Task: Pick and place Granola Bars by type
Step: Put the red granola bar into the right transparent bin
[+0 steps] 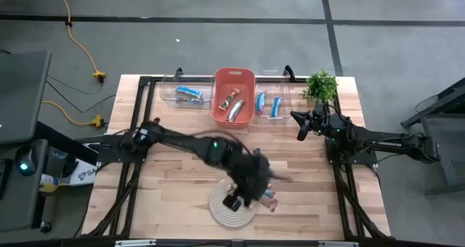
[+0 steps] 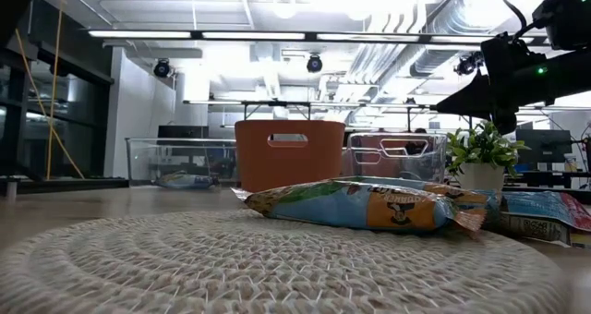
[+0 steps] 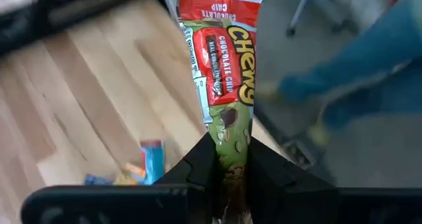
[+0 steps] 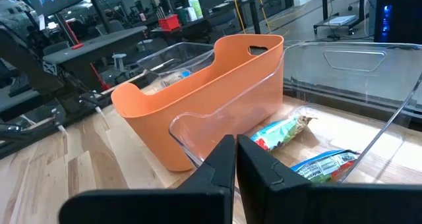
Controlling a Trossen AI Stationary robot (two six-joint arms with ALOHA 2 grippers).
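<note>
My left gripper (image 1: pixel 240 192) hangs above the round rope mat (image 1: pixel 227 209), shut on a green and red granola bar (image 3: pixel 221 72). Other bars lie on the mat's right part (image 1: pixel 269 200); in the low view one (image 2: pixel 369 206) lies flat on the mat, another (image 2: pixel 545 214) beside it. Along the far edge, a blue bar lies in the left clear bin (image 1: pixel 187 94), bars in the orange bin (image 1: pixel 234 94), and blue bars in the right clear bin (image 1: pixel 269 104). My right gripper (image 4: pixel 235 161) waits shut beside the bins. My left gripper pinches one end of the bar (image 3: pixel 229 148) between its two fingers (image 3: pixel 201 168). The bar's length runs on from the fingers, red end (image 3: pixel 221 6) farthest out. It is lifted clear of the table and the mat.
A small potted plant (image 1: pixel 320 87) stands at the far right corner, near my right arm (image 1: pixel 378 139). Bare wood lies between the mat and the bins. Dark frame rails run along the table's left and right sides.
</note>
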